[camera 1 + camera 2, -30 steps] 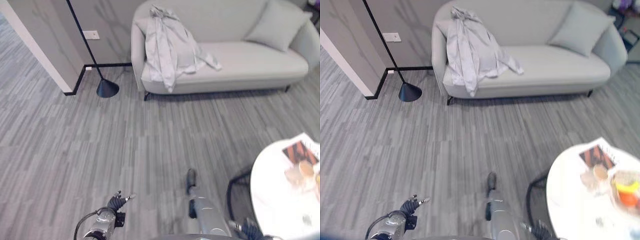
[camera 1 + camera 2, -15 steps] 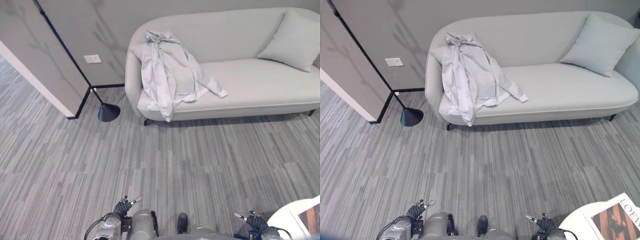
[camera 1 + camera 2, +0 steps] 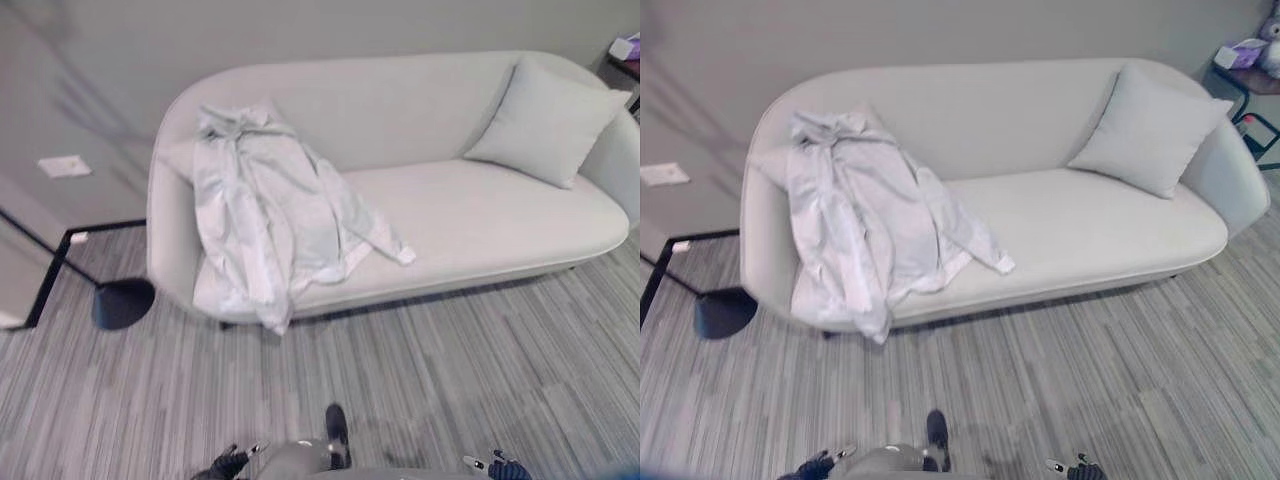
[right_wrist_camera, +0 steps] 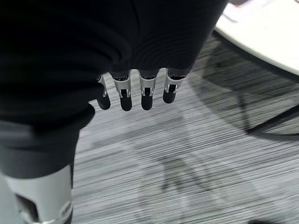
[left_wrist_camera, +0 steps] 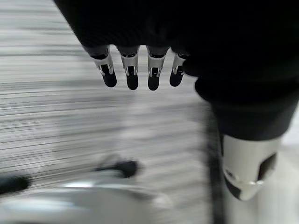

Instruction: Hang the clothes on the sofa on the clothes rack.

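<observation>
A pale grey jacket (image 3: 270, 220) lies crumpled over the left end of a light grey sofa (image 3: 480, 215). Its hem hangs over the seat's front edge and one sleeve trails onto the cushion. Both hands hang low, well short of the sofa, above the striped grey floor. My left hand (image 5: 132, 70) has straight fingers and holds nothing; its fingertips peek in at the bottom edge of the left eye view (image 3: 228, 465). My right hand (image 4: 145, 91) is likewise open and empty, also low at the bottom edge of the left eye view (image 3: 497, 466).
A grey pillow (image 3: 545, 120) leans at the sofa's right end. A floor lamp's black base (image 3: 122, 302) stands left of the sofa, near a wall corner. A small dark side table (image 3: 1240, 60) is at the far right. A white round table (image 4: 261, 32) stands close to my right hand.
The camera has moved toward the sofa and turned right, so sofa and jacket look bigger and the white table has left the eye views. Both hands stay low and empty.
</observation>
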Available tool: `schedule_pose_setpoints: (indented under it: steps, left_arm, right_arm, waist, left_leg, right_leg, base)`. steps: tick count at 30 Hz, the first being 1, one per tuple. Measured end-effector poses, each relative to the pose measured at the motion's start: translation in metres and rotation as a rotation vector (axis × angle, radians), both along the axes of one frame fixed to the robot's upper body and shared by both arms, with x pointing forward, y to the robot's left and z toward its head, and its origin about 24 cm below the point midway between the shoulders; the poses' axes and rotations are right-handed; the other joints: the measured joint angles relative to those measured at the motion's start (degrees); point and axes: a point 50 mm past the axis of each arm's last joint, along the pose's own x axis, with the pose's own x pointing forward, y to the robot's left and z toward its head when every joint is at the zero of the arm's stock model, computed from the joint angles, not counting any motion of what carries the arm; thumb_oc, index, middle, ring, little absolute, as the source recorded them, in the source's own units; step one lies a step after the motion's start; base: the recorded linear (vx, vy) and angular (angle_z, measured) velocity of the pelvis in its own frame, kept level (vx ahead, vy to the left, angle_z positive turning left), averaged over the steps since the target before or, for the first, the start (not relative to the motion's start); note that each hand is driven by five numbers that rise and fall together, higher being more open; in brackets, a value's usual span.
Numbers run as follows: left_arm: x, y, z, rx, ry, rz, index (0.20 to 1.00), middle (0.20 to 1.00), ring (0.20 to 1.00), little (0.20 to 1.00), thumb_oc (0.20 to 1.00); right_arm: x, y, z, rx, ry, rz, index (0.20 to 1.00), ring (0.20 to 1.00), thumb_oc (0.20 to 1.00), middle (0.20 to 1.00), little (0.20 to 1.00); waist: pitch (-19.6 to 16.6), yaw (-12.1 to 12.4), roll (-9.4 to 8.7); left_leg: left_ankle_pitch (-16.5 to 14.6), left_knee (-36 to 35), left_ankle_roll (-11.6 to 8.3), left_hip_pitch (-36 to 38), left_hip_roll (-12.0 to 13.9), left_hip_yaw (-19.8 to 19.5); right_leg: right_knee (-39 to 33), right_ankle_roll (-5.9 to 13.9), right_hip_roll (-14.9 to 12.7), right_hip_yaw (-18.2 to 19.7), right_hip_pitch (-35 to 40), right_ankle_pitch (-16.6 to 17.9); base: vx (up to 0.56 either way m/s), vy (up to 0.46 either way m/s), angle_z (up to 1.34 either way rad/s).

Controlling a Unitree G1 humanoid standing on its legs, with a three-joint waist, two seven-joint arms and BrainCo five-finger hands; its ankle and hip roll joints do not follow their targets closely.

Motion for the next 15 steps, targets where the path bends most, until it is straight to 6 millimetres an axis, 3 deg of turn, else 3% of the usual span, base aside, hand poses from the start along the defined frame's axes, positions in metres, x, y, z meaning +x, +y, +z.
schedule_pose_setpoints:
  steps: [2, 4, 5, 6, 7, 8, 9, 10, 11, 12, 13, 14, 15]
  left_arm:
    - [0.031, 0.003, 0.010, 0.015, -0.088, -0.022, 1.000, 1.000, 1.000, 1.000, 1.000]
    - [0.043, 0.000, 0.014, 0.014, -0.124, -0.048, 1.000, 1.000, 1.000, 1.000, 1.000]
    - [0.042, -0.002, 0.014, 0.012, -0.119, -0.055, 1.000, 1.000, 1.000, 1.000, 1.000]
    - [0.041, -0.002, 0.013, 0.014, -0.114, -0.053, 1.000, 1.000, 1.000, 1.000, 1.000]
    - [0.038, 0.002, 0.013, 0.024, -0.103, -0.048, 1.000, 1.000, 1.000, 1.000, 1.000]
    - [0.037, 0.003, 0.013, 0.030, -0.103, -0.046, 1.000, 1.000, 1.000, 1.000, 1.000]
    - [0.030, 0.009, 0.011, 0.044, -0.081, -0.031, 1.000, 1.000, 1.000, 1.000, 1.000]
    - [0.024, 0.014, 0.010, 0.057, -0.053, -0.024, 1.000, 1.000, 1.000, 1.000, 1.000]
    - [0.017, 0.022, 0.010, 0.077, -0.031, -0.022, 1.000, 1.000, 1.000, 1.000, 1.000]
    - [0.014, 0.025, 0.011, 0.083, -0.034, -0.023, 1.000, 1.000, 1.000, 1.000, 1.000]
    - [0.006, 0.024, 0.008, 0.078, -0.018, -0.018, 1.000, 1.000, 1.000, 1.000, 1.000]
    - [-0.007, 0.016, 0.003, 0.055, 0.011, -0.014, 1.000, 1.000, 1.000, 1.000, 1.000]
    - [-0.015, 0.012, 0.000, 0.042, 0.031, -0.006, 1.000, 1.000, 1.000, 1.000, 1.000]
  right_arm:
    - [0.006, 0.001, 0.002, 0.004, -0.022, 0.013, 1.000, 1.000, 1.000, 1.000, 1.000]
    - [0.015, 0.001, 0.005, 0.001, -0.052, 0.021, 1.000, 1.000, 1.000, 1.000, 1.000]
    - [0.027, 0.003, 0.008, 0.006, -0.093, 0.038, 1.000, 1.000, 1.000, 1.000, 1.000]
    - [0.033, 0.005, 0.009, 0.010, -0.113, 0.044, 1.000, 1.000, 1.000, 1.000, 1.000]
    - [0.039, 0.007, 0.010, 0.014, -0.124, 0.050, 1.000, 1.000, 1.000, 1.000, 1.000]
    - [0.039, 0.007, 0.010, 0.015, -0.126, 0.049, 1.000, 1.000, 1.000, 1.000, 1.000]
    - [0.038, 0.007, 0.009, 0.016, -0.119, 0.043, 1.000, 1.000, 1.000, 1.000, 1.000]
    - [0.038, 0.008, 0.009, 0.018, -0.121, 0.043, 1.000, 1.000, 1.000, 1.000, 1.000]
    - [0.033, 0.008, 0.007, 0.019, -0.101, 0.028, 1.000, 1.000, 1.000, 1.000, 1.000]
    - [0.024, 0.008, 0.005, 0.021, -0.081, 0.017, 1.000, 1.000, 1.000, 1.000, 1.000]
    - [0.011, 0.005, 0.003, 0.013, -0.050, 0.006, 1.000, 1.000, 1.000, 1.000, 1.000]
    - [0.011, 0.001, 0.004, 0.001, -0.050, -0.004, 1.000, 1.000, 1.000, 1.000, 1.000]
    - [0.017, 0.003, 0.005, 0.008, -0.079, -0.008, 1.000, 1.000, 1.000, 1.000, 1.000]
  waist:
    - [0.11, -0.92, 0.20]
    - [0.79, -0.76, 1.51]
    - [1.33, -0.96, 2.94]
    - [1.50, -1.14, 4.47]
    - [2.05, -1.02, 4.84]
    - [2.45, -1.76, 4.18]
    - [2.54, -2.13, 4.26]
    - [2.42, -2.26, 4.14]
    - [3.51, -2.82, 1.81]
    - [3.42, -3.58, -0.17]
    - [3.49, -3.54, -1.06]
    - [3.36, -2.21, -0.45]
    - [3.11, -1.86, -3.18]
  left_leg:
    - [-2.08, 0.08, 0.08, 3.30, -1.46, -2.61]
    - [-4.40, 0.01, 0.34, 7.40, -1.67, -4.46]
    - [-5.09, -0.01, -0.60, 9.35, -1.01, -5.40]
    - [-6.08, 0.01, -2.40, 10.37, 0.00, -6.32]
    - [-6.75, 0.00, -3.71, 11.54, 0.38, -6.54]
    - [-7.91, 0.00, -5.53, 12.34, 0.67, -6.58]
    - [-9.35, 0.14, -7.87, 13.05, 1.54, -8.47]
    - [-9.67, 0.20, -8.39, 13.71, 2.24, -9.35]
    - [-10.00, -0.04, -8.92, 15.77, 1.41, -9.17]
    - [-10.64, -0.01, -9.94, 17.29, 0.40, -9.39]
    - [-11.16, 0.09, -10.66, 19.03, -0.19, -9.26]
    - [-11.29, 2.87, -11.72, 18.26, 1.08, -6.94]
    - [-13.14, 9.97, -11.43, 12.86, 0.51, -4.66]
  right_leg:
    - [17.88, 1.60, -4.43, 0.15, -10.71, 2.25]
    - [22.29, -0.54, -9.27, -0.49, -18.84, 1.16]
    - [17.64, -1.96, -11.96, -2.55, -24.59, 0.29]
    - [7.46, -1.78, -11.63, -4.09, -25.80, 0.47]
    - [-0.14, -1.72, -11.13, -4.31, -26.35, 0.73]
    - [-4.58, -1.13, -10.15, -4.42, -27.54, 1.60]
    - [-14.25, 0.95, -6.96, -1.92, -26.78, 2.92]
    - [-24.09, 1.15, -4.73, 0.35, -25.17, 5.22]
    - [-27.69, -2.53, -3.93, -1.21, -24.03, 11.08]
    - [-27.61, -4.62, -3.95, -1.29, -23.02, 15.25]
    - [-27.60, -7.25, -3.64, 0.34, -21.68, 21.68]
    - [-29.00, -8.72, -2.52, 0.40, -20.20, 23.50]
    - [-38.17, -8.86, -4.94, 1.80, -15.83, 25.27]
  base:
    - [0.26, 0.146, 0.66]
    - [0.27, 0.044, 0.49]
    - [0.28, -0.055, 0.39]
    - [0.33, -0.142, 0.52]
    - [0.33, -0.168, 0.54]
    - [0.25, -0.128, 0.66]
    - [0.14, -0.072, 0.76]
    - [0.14, -0.074, 1.14]
    - [0.13, -0.073, 1.27]
    - [0.16, -0.095, 1.35]
    - [0.10, -0.090, 0.63]
    - [0.13, -0.119, 0.35]
    - [0.13, -0.135, -0.01]
